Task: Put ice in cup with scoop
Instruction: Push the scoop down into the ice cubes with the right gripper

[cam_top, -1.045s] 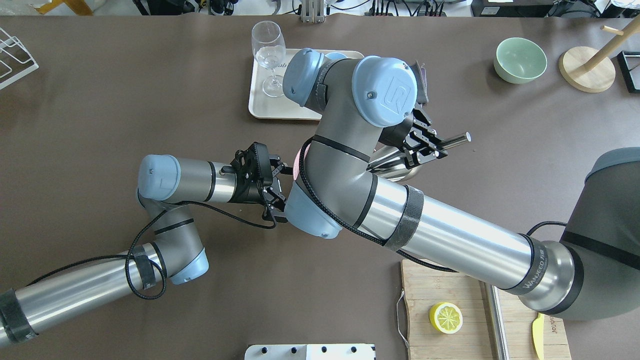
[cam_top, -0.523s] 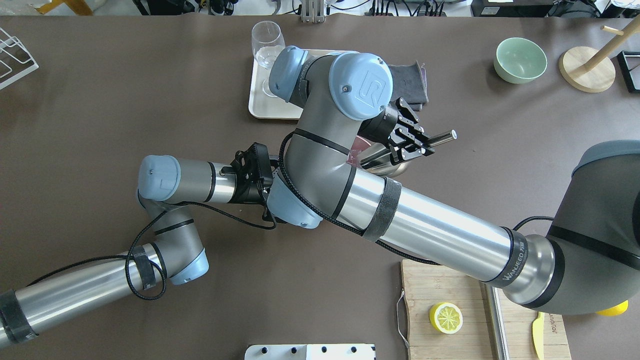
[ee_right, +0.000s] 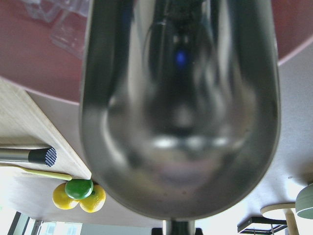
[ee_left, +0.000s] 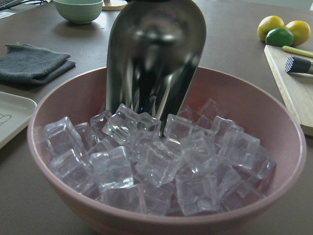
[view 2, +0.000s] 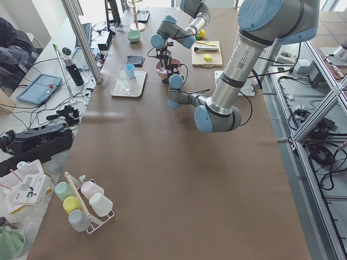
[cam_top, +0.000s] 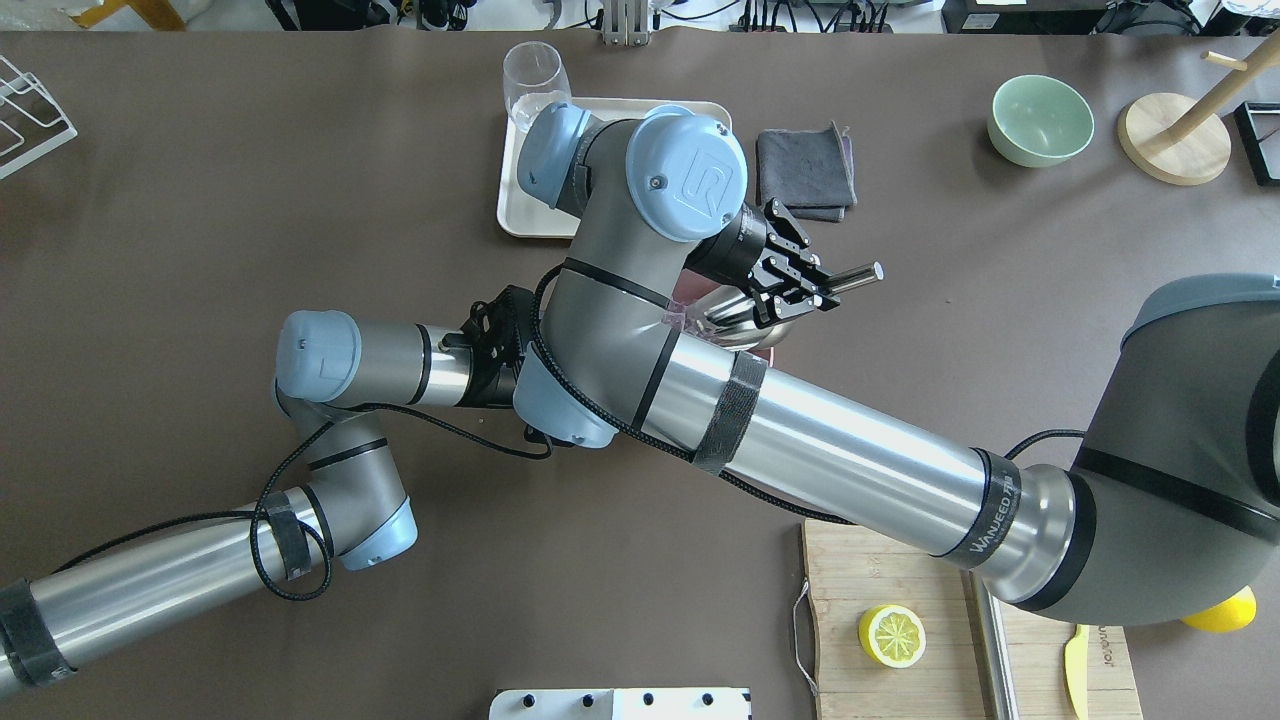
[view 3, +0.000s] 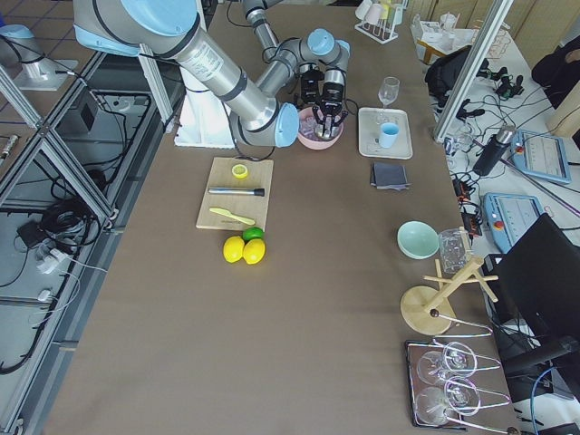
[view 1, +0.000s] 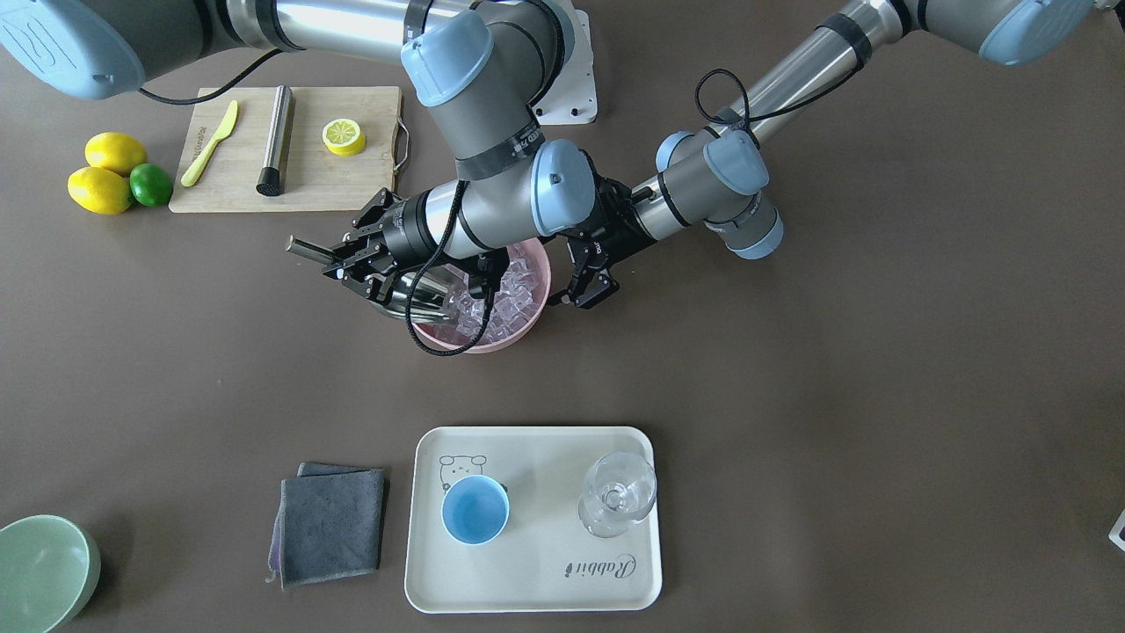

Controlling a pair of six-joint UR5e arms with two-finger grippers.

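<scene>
My right gripper (view 1: 344, 260) is shut on the thin bar handle of the steel scoop (view 1: 420, 299). The scoop's trough tilts down into the pink bowl (view 1: 492, 341), with its mouth against the ice (view 1: 508, 292). The left wrist view shows the trough (ee_left: 155, 54) standing in the clear cubes (ee_left: 156, 164). My left gripper (view 1: 582, 280) is open beside the bowl's rim, apart from it. The light-blue cup (view 1: 475, 512) stands empty on the white tray (view 1: 527, 580). In the overhead view the right gripper (cam_top: 797, 290) and the scoop (cam_top: 735, 312) show, and the cup is hidden by the arm.
A clear stemmed glass (view 1: 618, 503) stands on the tray beside the cup. A grey cloth (view 1: 330, 523) lies by the tray, with a pale green bowl (view 1: 39, 571) further out. A cutting board (view 1: 237, 185) with a steel cylinder (view 1: 274, 141), lemon half and lemons is near the robot's base.
My right arm has moved slightly down and toward the robot's left with the scoop, bringing the trough a little further into the pink bowl. The left arm has not moved.
</scene>
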